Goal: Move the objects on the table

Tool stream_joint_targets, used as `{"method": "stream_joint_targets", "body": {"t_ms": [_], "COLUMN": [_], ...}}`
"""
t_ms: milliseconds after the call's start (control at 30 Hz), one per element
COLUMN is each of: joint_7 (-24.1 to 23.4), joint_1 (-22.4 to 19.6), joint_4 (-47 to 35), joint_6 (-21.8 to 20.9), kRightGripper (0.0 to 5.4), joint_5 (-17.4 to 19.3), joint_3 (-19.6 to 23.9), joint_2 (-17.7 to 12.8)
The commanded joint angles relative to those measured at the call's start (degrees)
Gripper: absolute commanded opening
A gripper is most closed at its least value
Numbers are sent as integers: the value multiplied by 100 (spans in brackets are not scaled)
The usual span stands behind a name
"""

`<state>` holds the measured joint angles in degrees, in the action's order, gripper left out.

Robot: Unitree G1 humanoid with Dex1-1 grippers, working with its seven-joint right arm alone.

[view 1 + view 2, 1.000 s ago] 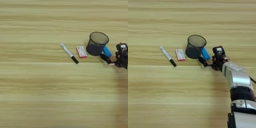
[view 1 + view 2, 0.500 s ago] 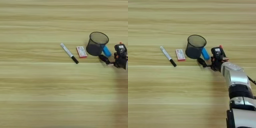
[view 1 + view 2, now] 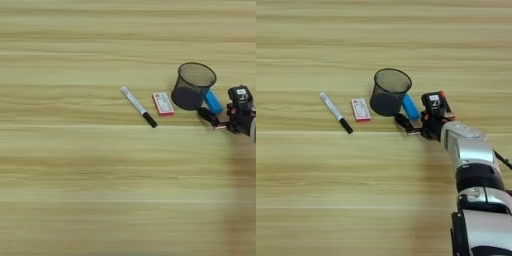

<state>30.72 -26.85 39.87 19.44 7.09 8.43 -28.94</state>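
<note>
The blue piece (image 3: 410, 107) is seen just left of the claw (image 3: 415, 119), angled up-left; the claw is open.

No word, number or brand can be read anywhere here. The small red-white flat box (image 3: 360, 109) carries a pale panel on its top, but whatever is printed there is too small to make out. A light patch on the gripper's (image 3: 415, 120) black body may be a label; it cannot be read. The marker (image 3: 336, 112) shows no legible lettering.
</note>
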Motion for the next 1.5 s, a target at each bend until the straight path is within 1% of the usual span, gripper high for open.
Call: {"method": "stream_joint_targets", "body": {"t_ms": [33,200,400,433,567,600,700,733,867,900,967,1100,1267,1500], "joint_7": [-50,-69,-299,-337,-441,-462,-488,-494,-547,-555,-573,-612,-659,-744], "joint_1": [-405,-394,-306,-293,-238,-206,-51,-4,199,256,343,431,481,672], "joint_4": [-148,-152,-312,-347,-478,-527,-764,-840,-1143,-1226,-1375,-1587,-1655,-1786], "joint_6": [-142,-175,-168,-131,28,64,183,222,392,436,514,630,705,806], "kRightGripper": [460,406,339,320,284,268,228,228,161,153,141,141,141,141], "joint_5": [-57,-87,-247,-238,-109,-92,-77,-70,-43,-32,-11,5,-1,14], "joint_3": [14,-10,-82,-65,83,109,171,186,269,292,338,409,426,547], "joint_2": [-187,-185,-190,-187,-171,-179,-210,-215,-188,-181,-178,-172,-173,-207]}}
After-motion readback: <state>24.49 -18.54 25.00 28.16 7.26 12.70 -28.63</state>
